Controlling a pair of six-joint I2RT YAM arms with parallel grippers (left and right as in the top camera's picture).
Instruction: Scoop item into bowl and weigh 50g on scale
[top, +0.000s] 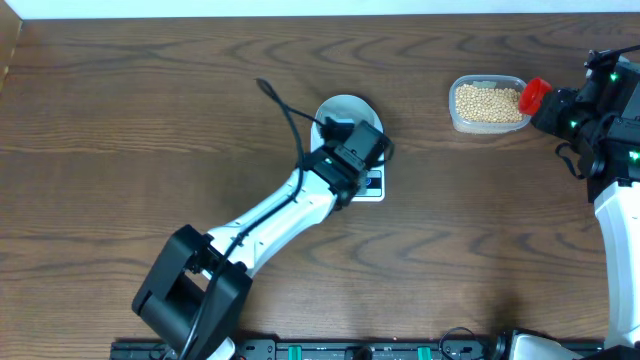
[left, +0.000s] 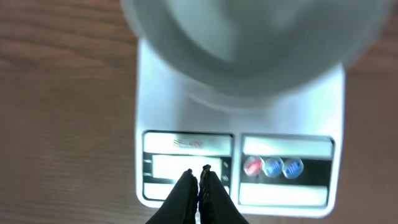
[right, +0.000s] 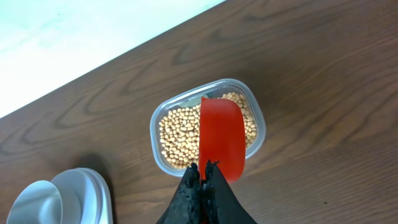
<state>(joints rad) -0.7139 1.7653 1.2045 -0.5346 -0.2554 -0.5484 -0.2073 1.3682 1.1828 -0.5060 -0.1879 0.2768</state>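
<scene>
Closest to the lens, the left gripper is pressing its two black fingers flat together with nothing between them, and it is hanging over the lower edge of the scale, right at the display. Across the table, well apart from it, the right gripper is clamping its jaws on the handle end of a red scoop, which is reaching out above the beans lying in the clear tub.

The bowl is sitting on the scale's platform, and no beans are showing in it. To my eye the scooping is only beginning.

Doing it well, I think, means dipping the scoop's lip shallowly, taking modest loads, carrying them level, and tipping gently near the bowl's middle. The left fingers should be staying off the platform so they are not skewing the reading.

Faint lettering is running above the display, too blurred to read. No digits are legible. One red button and blue buttons are showing beside it, unlabelled.
</scene>
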